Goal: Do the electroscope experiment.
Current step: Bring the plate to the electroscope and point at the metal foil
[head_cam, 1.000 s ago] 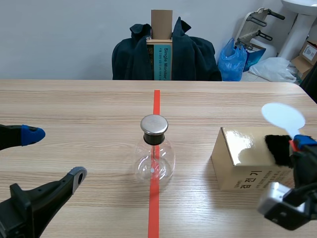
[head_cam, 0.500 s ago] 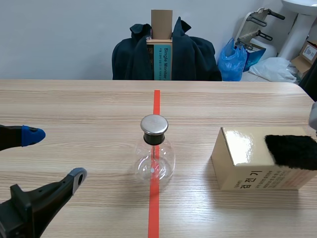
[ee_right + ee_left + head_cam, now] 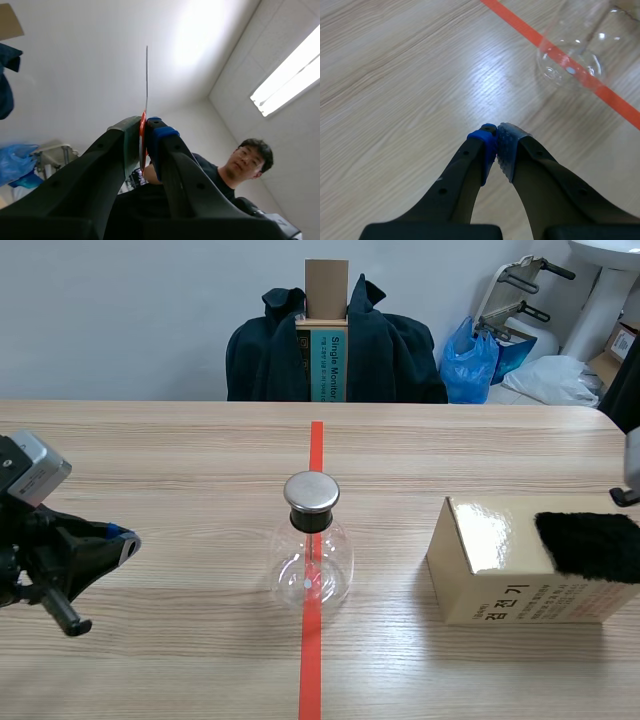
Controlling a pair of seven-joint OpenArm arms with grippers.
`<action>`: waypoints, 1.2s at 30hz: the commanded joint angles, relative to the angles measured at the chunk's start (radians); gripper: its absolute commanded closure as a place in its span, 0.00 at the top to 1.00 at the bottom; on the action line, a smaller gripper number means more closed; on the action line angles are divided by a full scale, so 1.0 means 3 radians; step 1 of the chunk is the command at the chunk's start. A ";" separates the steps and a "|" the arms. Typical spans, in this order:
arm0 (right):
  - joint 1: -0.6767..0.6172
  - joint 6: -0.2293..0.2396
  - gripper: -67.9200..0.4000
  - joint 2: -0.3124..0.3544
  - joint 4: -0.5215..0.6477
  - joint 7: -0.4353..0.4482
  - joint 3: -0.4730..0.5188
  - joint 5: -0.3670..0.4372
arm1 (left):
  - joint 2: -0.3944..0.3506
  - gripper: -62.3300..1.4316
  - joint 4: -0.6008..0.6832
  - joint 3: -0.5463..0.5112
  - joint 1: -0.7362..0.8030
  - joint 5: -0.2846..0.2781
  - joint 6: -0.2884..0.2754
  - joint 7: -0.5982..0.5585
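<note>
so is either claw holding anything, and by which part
The right claw pinches a thin white paddle, seen edge-on, by its red lower end. The left claw is shut on nothing.

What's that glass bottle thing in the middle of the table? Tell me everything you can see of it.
The flask is clear glass, round-bellied with a short neck, closed by a black stopper under a flat metal cap. It stands upright on the wooden table, right on the orange-red tape line, with the box off to one side. Only the table touches it.
</note>
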 commanded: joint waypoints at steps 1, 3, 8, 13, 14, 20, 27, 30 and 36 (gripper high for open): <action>0.0090 0.0042 0.02 0.0019 0.0041 0.0039 0.0032 0.0024 | 0.0000 0.05 -0.0161 0.0067 -0.0201 -0.0036 -0.0094 -0.0220; 0.0139 0.0172 0.02 0.0008 0.0041 0.0064 0.0032 0.0024 | 0.0013 0.05 -0.0520 0.0207 -0.0462 -0.0034 -0.0207 -0.0443; 0.0313 0.0561 0.02 0.0010 0.0041 0.0086 0.0029 0.0024 | 0.0103 0.07 -0.1227 0.0558 -0.0964 0.0168 -0.0293 -0.0919; 0.0593 0.1035 0.02 -0.0008 0.0024 0.0097 -0.0033 0.0020 | 0.0233 0.07 -0.1731 0.0842 -0.1246 0.0504 -0.0293 -0.1423; 0.0646 0.1105 0.02 -0.0008 0.0020 0.0097 -0.0066 0.0008 | 0.0258 0.07 -0.1812 0.0894 -0.1282 0.0594 -0.0293 -0.1532; 0.0818 0.1240 0.02 -0.0008 -0.0067 0.0081 -0.0374 -0.0264 | 0.0341 0.07 -0.2071 0.1058 -0.1334 0.1021 -0.0293 -0.2152; 0.0834 0.1235 0.02 -0.0009 -0.0337 0.0084 -0.0696 -0.0727 | 0.0385 0.07 -0.2110 0.1139 -0.1334 0.1363 -0.0293 -0.2508; 0.0900 0.1081 0.02 -0.0027 -0.0501 0.0083 -0.0848 -0.0844 | 0.0388 0.07 -0.2110 0.1146 -0.1334 0.1428 -0.0293 -0.2581; 0.1105 0.0811 0.02 -0.0295 -0.0959 0.0085 -0.0985 -0.1296 | 0.0416 0.07 -0.2110 0.1146 -0.1334 0.1675 -0.0293 -0.2743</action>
